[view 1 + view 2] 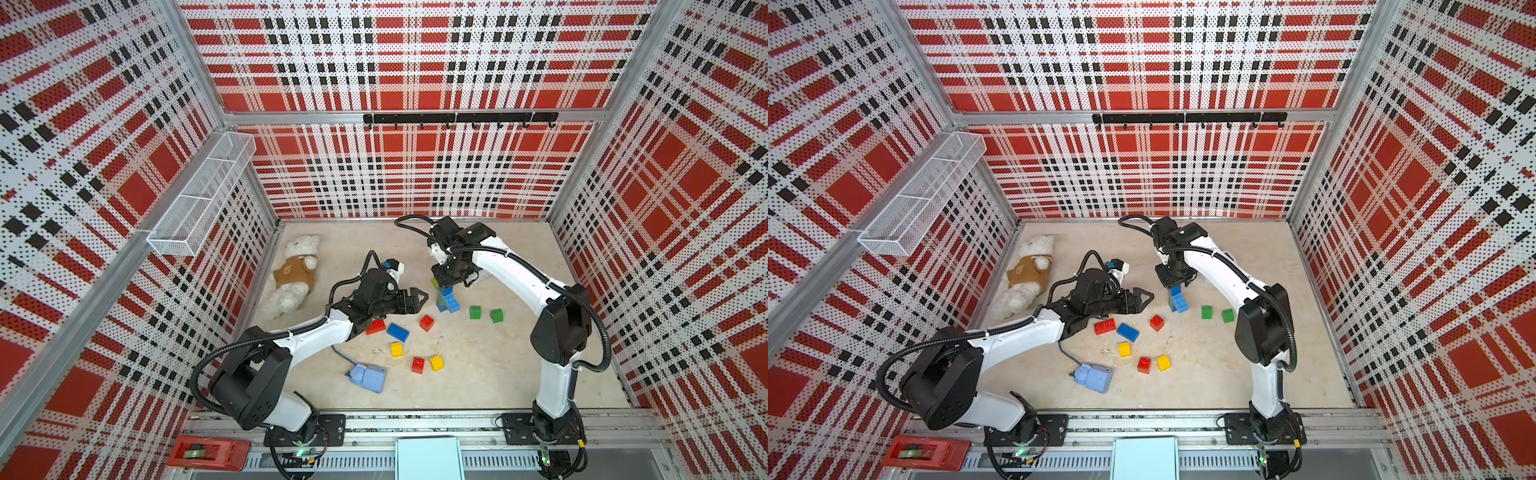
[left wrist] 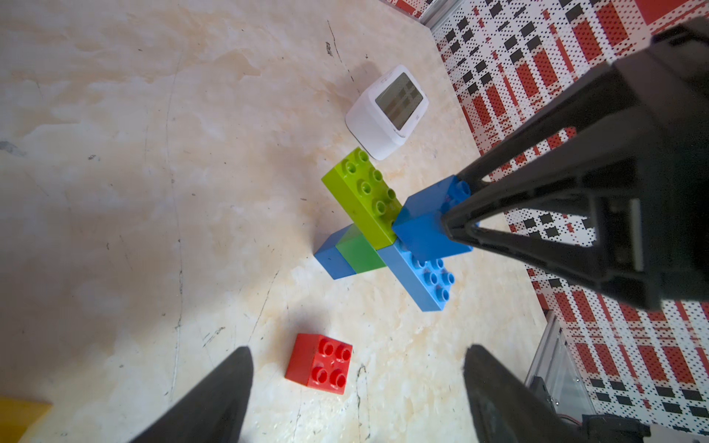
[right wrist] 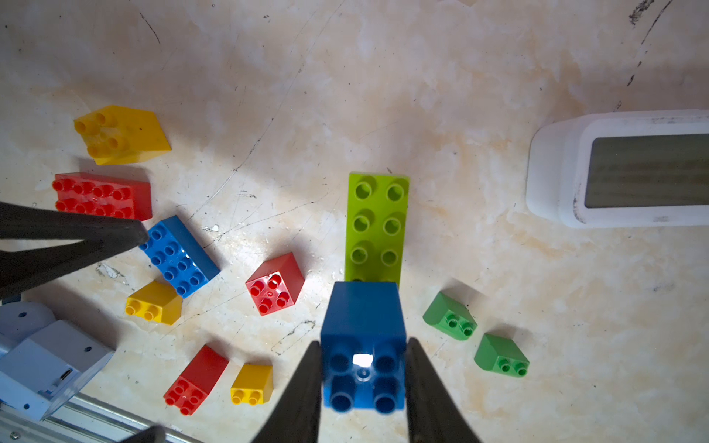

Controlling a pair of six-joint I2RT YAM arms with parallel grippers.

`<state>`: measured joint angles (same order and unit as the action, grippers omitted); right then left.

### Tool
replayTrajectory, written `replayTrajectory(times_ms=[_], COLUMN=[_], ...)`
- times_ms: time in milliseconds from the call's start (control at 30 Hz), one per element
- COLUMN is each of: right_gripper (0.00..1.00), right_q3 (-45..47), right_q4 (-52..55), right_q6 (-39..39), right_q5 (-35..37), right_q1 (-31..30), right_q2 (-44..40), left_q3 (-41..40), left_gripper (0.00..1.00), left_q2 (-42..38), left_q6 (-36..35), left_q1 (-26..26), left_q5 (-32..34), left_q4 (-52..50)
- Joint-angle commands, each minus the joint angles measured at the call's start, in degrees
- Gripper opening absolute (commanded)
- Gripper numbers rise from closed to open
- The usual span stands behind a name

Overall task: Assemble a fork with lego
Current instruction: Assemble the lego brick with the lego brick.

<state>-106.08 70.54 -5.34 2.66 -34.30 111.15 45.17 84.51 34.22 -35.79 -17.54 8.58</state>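
Stack [image 2: 360, 251] was partly built; R gripper [image 3: 364, 343] clamped blue brick [image 3: 362, 310] atop, L gripper [image 2: 357, 351] wide, empty; loose bricks [image 1: 426, 322] left.

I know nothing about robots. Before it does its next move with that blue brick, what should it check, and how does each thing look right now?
1. Grip: the right hand is shut on the blue square brick: ok.
2. Seating: whether the blue square brick is pressed fully onto the brick stack: cannot tell.
3. Other arm: the left hand is open, empty and apart from the brick stack: ok.
4. Footing: the brick stack stands upright on the table: ok.
5. Clearance: the white box with a screen is apart from the lime long brick: ok.
6. Spare part: a loose red square brick lies studs up near the left hand: ok.
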Motion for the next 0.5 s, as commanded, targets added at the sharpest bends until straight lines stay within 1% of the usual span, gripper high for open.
replayTrajectory(times_ms=[0, 467], right_gripper=[0.33, 0.32], right_q3=[-0.2, 2.8], right_q4=[-1.0, -2.0], right_q6=[0.9, 0.8], right_q5=[0.8, 0.1], right_q1=[0.1, 0.4], right_q2=[1.3, 1.9], left_q3=[1.2, 0.9], left_gripper=[0.88, 0.89], left_q2=[0.6, 0.2], left_q6=[0.0, -0.1], left_q1=[-0.4, -0.2], left_q5=[0.4, 0.5], left_q4=[1.7, 1.7])
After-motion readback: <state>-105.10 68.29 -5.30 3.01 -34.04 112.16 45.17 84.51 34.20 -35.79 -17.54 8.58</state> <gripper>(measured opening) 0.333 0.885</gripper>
